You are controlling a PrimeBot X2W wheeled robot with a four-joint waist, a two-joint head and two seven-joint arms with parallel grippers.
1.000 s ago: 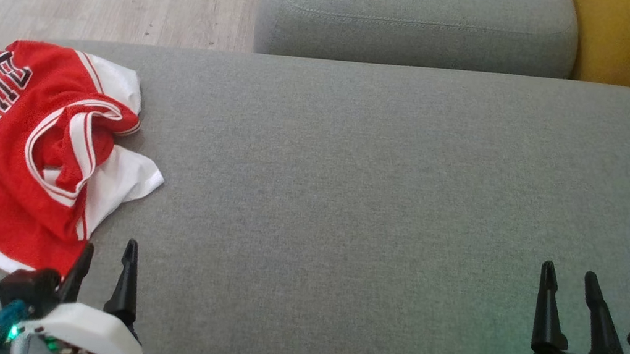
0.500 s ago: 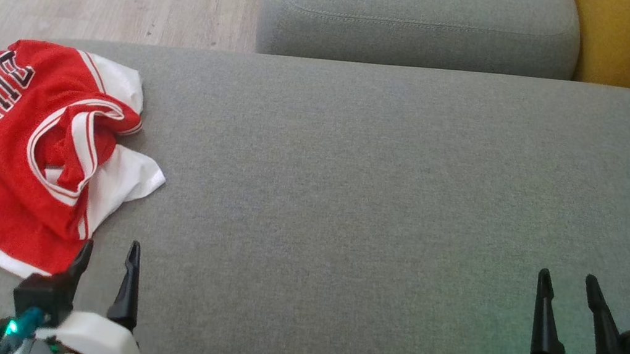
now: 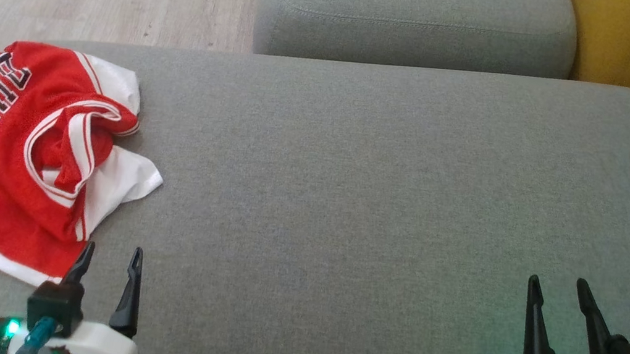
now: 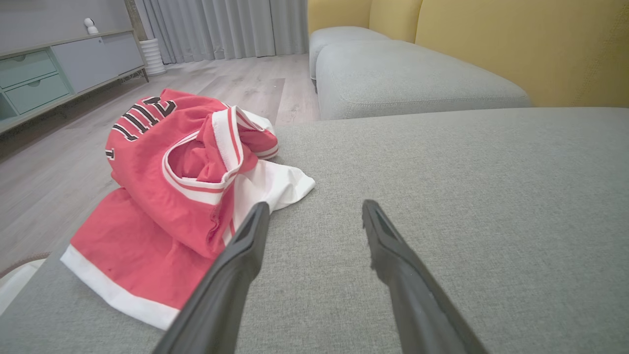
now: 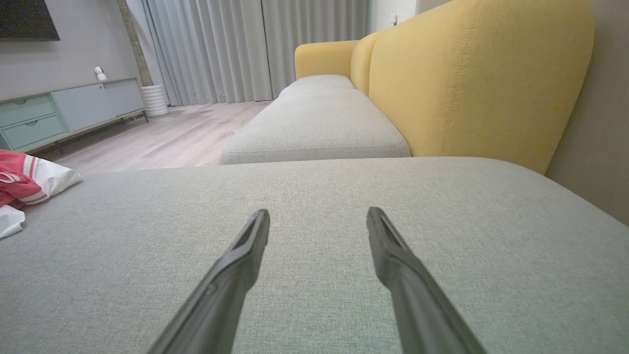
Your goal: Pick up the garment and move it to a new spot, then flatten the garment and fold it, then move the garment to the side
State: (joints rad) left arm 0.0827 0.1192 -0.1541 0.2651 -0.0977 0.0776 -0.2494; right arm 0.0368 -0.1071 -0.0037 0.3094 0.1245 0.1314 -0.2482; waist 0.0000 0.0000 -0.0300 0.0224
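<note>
Crumpled red-and-white fabric jersey [image 3: 37, 154] eleven o'clock of your left gripper [image 3: 112, 248]: light, limp (expect sag). Pinch raised striped fold [image 3: 82, 126]. Left and right gripper [image 3: 558, 280] spread, empty.

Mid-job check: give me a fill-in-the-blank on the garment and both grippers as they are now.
The red garment lies crumpled on the ____ side of the grey cushion. The left gripper, nearest the garment, has its jaws ____. The right gripper, over bare cushion, holds ____. The sofa back is coloured ____.
Missing words: left; open; nothing; yellow.
</note>
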